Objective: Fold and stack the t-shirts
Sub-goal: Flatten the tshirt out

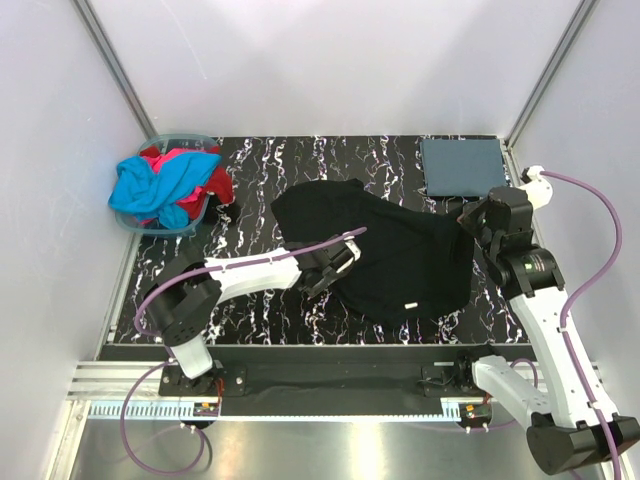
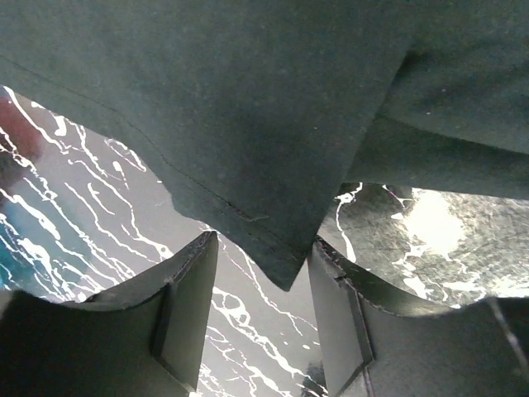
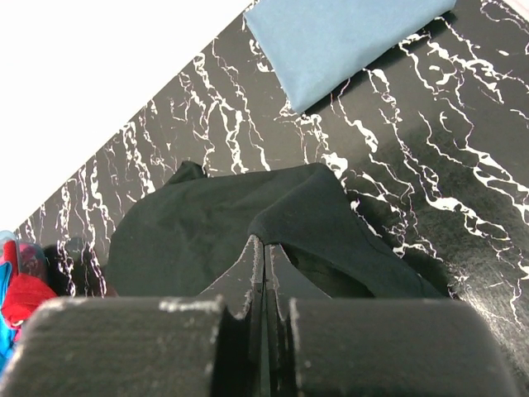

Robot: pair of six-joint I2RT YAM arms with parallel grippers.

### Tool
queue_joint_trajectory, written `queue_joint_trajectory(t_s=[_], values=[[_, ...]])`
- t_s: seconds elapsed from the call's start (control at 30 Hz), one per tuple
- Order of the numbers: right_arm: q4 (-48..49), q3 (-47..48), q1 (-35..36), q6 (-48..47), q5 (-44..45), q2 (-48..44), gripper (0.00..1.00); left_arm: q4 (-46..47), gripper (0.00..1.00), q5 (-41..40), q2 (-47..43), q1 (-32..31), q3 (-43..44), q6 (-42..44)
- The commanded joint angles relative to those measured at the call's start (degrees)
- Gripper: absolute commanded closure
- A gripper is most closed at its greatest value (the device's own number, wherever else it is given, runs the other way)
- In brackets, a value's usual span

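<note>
I read the black t-shirt [image 1: 400, 260] as soft matt cloth — stitched hem — on a glossy marbled bench top [image 1: 250, 170]; the far-right corner's blue-grey t-shirt [image 1: 462, 166] looks smooth, matt.

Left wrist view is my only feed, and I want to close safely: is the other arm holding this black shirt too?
Observer: Yes. The right claw is shut on a raised fold at the right edge of the black shirt.
Operator: Anything folded already?
Observer: One blue-grey shirt lies folded at the far right corner of the table.
Operator: More to fold?
Observer: A cyan shirt and a red shirt sit heaped in the tub, far left.
</note>
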Motion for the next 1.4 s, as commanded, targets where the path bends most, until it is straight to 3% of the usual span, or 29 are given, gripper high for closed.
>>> queue_joint_trajectory(t_s=[0.0, 0.33, 0.7, 1.13, 1.37], values=[[2.18, 0.18, -0.13, -0.23, -1.32, 0.41, 1.00, 2.15, 0.49, -2.78, -1.23, -0.37, 1.26, 0.75], [2.44, 0.27, -0.04, 0.04, -1.24, 2.43, 1.00, 0.48, 0.55, -3.57, -3.33, -1.16, 2.67, 1.72], [3.67, 0.79, -0.04, 0.39, -2.38, 4.45, 1.00, -3.13, 0.56, -4.81, -2.72, -1.77, 5.31, 2.16], [4.03, 0.35, -0.12, 0.74, -2.12, 3.84, 1.00, -2.69, 0.66, -4.19, -0.88, -1.77, 3.64, 1.72], [3.94, -0.08, -0.13, 0.92, -2.56, 3.58, 1.00, -1.46, 0.67, -2.43, 0.09, -1.69, 3.55, 1.10]])
